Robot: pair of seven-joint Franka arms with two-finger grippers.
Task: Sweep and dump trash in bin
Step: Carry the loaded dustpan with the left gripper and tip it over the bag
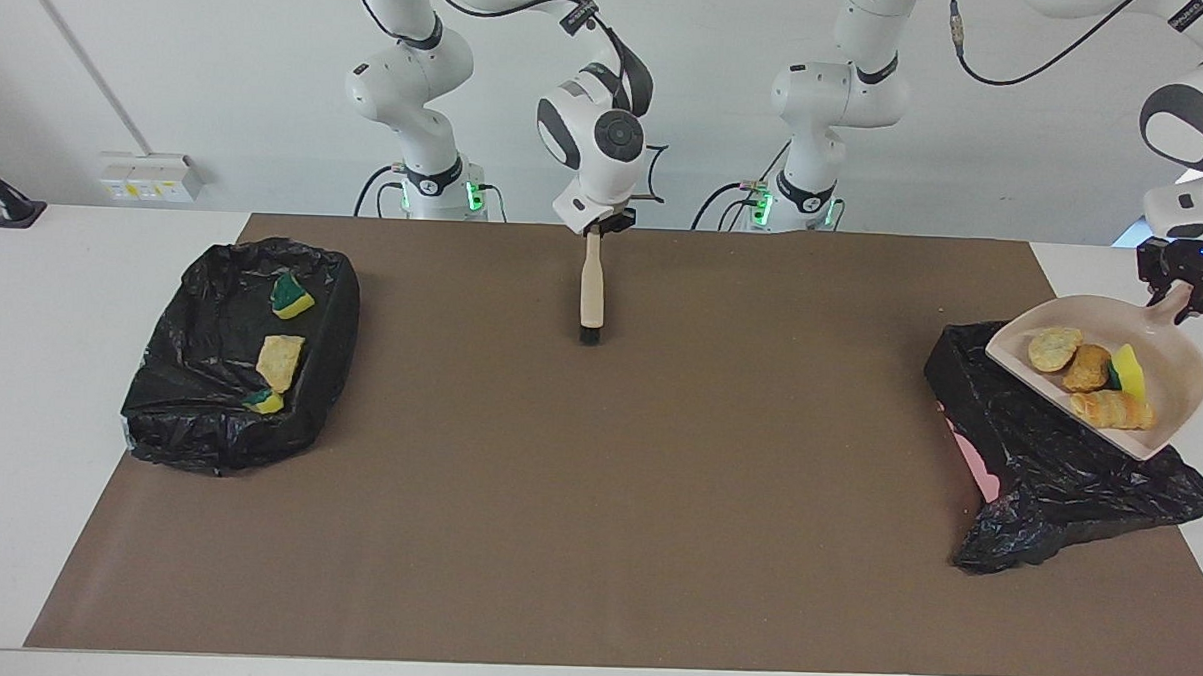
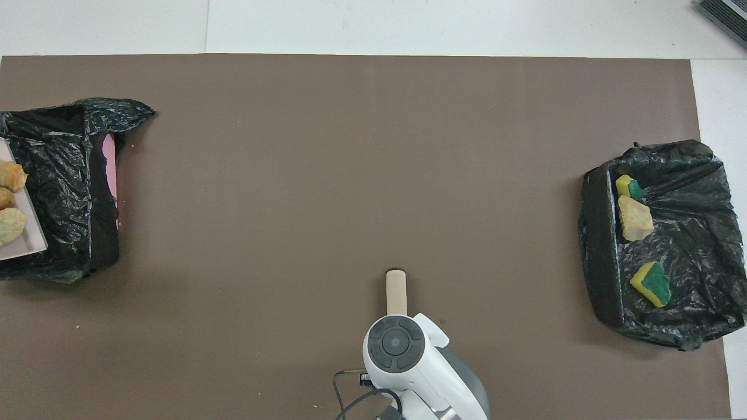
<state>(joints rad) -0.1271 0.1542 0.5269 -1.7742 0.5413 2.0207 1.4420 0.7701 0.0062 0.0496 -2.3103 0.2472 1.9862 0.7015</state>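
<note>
A beige dustpan hangs level over the black-bagged bin at the left arm's end of the table, and my left gripper is shut on its handle. Several trash chunks, tan, orange-striped and yellow, lie in the pan. In the overhead view only the pan's edge and some trash show over the bin. My right gripper is shut on the handle of a beige brush, which hangs bristles down over the mat in front of the robots. The brush head sticks out from under the right wrist.
A second black-bagged bin sits at the right arm's end of the table, with three chunks in it: a green-backed yellow one, a tan one and a small yellow one. A brown mat covers the table's middle.
</note>
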